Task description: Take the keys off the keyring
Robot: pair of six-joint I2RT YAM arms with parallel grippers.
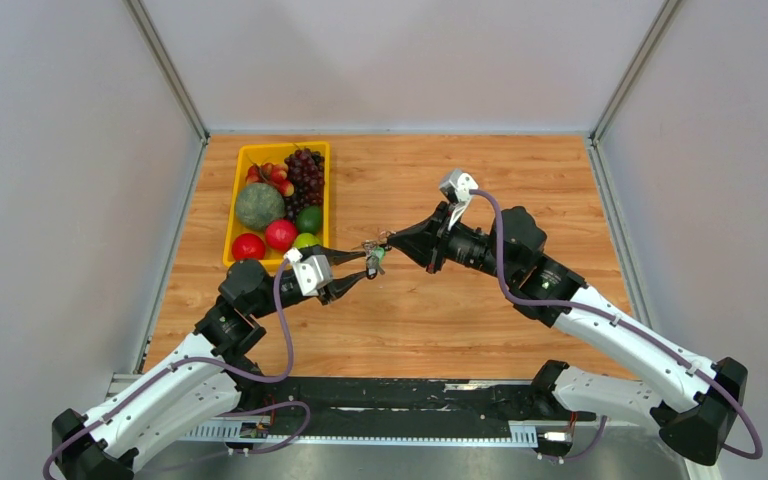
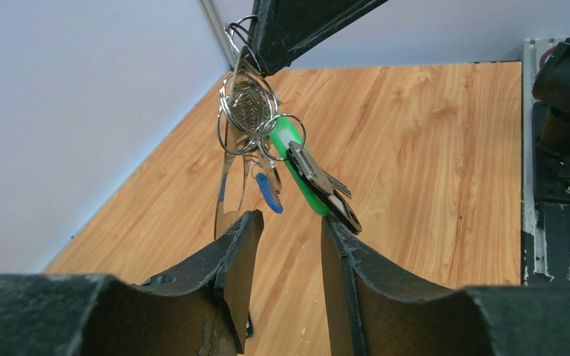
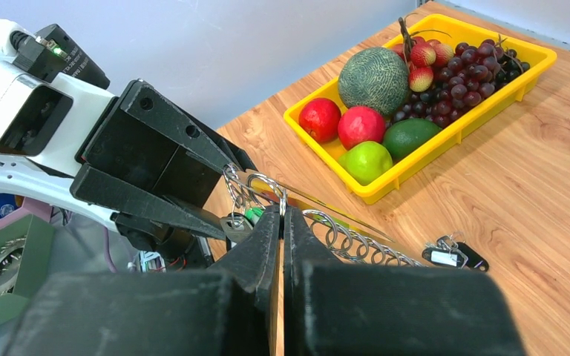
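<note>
My right gripper is shut on a wire ring of the keyring and holds the bunch in the air, its tip pinching the ring. From the silvery rings hang a pale flat loop, a green tag, a blue tag and dark keys. My left gripper is open just below the bunch. The green tag and a dark key touch its right finger. The flat loop's lower end sits by its left finger.
A yellow basket with a melon, grapes, apples and limes stands at the back left, also in the right wrist view. A small black key tag hangs at the lower end of the bunch. Grey walls close in three sides.
</note>
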